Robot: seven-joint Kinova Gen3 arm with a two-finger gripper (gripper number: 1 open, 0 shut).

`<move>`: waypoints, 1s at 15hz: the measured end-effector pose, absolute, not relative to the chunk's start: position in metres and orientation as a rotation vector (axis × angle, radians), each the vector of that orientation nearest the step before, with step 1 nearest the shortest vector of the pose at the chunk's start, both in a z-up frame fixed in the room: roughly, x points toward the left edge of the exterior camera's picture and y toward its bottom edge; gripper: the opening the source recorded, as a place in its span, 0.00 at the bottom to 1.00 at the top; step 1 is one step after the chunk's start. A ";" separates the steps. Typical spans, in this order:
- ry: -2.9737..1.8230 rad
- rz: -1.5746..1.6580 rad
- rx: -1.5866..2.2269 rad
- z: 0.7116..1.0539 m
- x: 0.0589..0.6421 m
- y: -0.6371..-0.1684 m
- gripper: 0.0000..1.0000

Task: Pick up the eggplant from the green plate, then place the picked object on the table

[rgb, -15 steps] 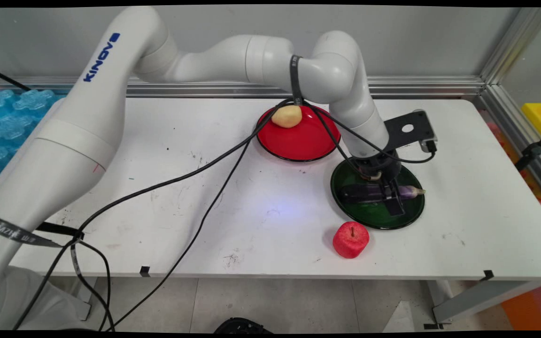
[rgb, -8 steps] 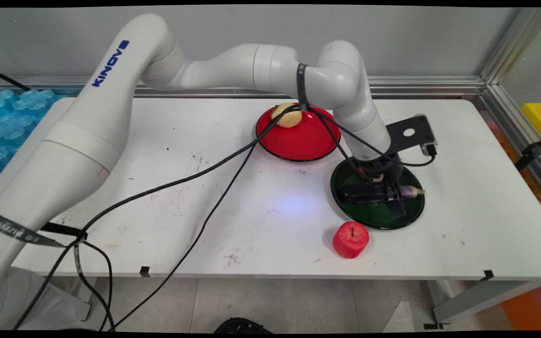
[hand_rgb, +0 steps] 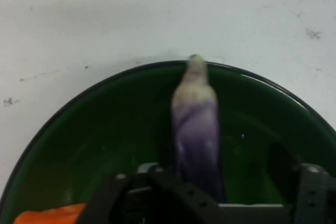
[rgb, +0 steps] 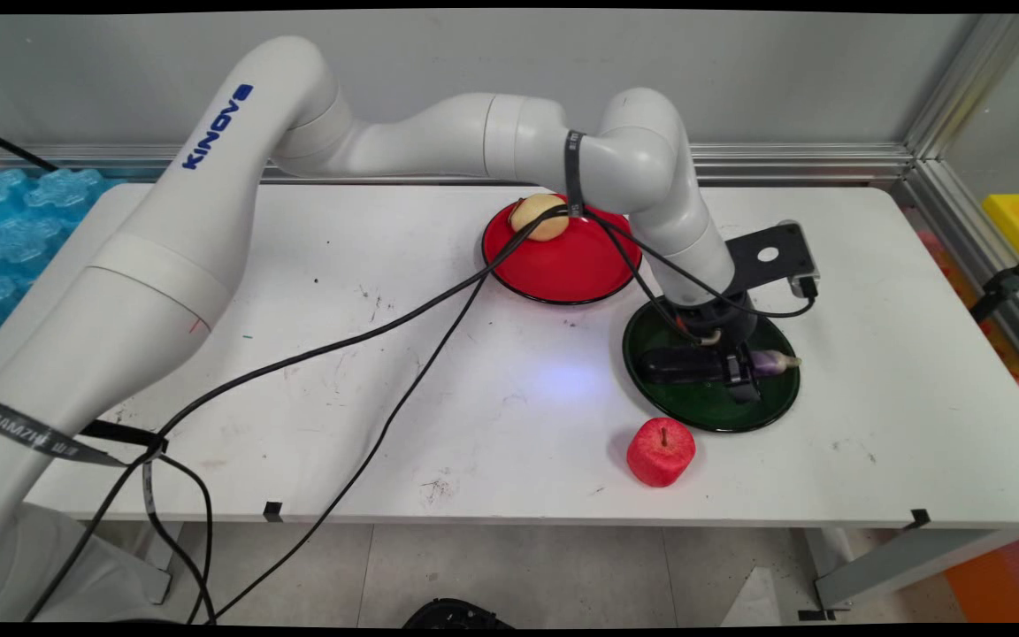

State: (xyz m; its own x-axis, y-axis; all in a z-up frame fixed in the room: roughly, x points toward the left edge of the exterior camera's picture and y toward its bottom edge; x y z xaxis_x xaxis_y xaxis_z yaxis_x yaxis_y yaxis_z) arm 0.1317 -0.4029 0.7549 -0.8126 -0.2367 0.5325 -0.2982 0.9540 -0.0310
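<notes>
Plates number two; fruits and vegetables, four.

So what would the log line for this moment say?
claw: down over eggplant | eggplant: lying in green plate | nearby: apple on table; potato in red plate; carrot in green plate

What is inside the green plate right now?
Beside an orange carrot, a purple eggplant lies in the green plate, with the claw down over its middle. The claw hides part of the eggplant.
</notes>
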 end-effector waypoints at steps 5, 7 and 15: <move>-2.560 0.141 0.376 0.754 0.132 -0.404 0.00; -2.557 0.141 0.371 0.759 0.131 -0.405 0.00; -2.547 0.152 0.335 0.806 0.137 -0.404 0.00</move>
State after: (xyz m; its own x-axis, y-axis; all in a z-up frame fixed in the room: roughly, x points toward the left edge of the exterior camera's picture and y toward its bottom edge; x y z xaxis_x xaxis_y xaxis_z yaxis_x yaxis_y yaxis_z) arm 0.1366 -0.4036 0.8063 -0.8118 -0.2059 0.5464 -0.2694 0.9623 -0.0376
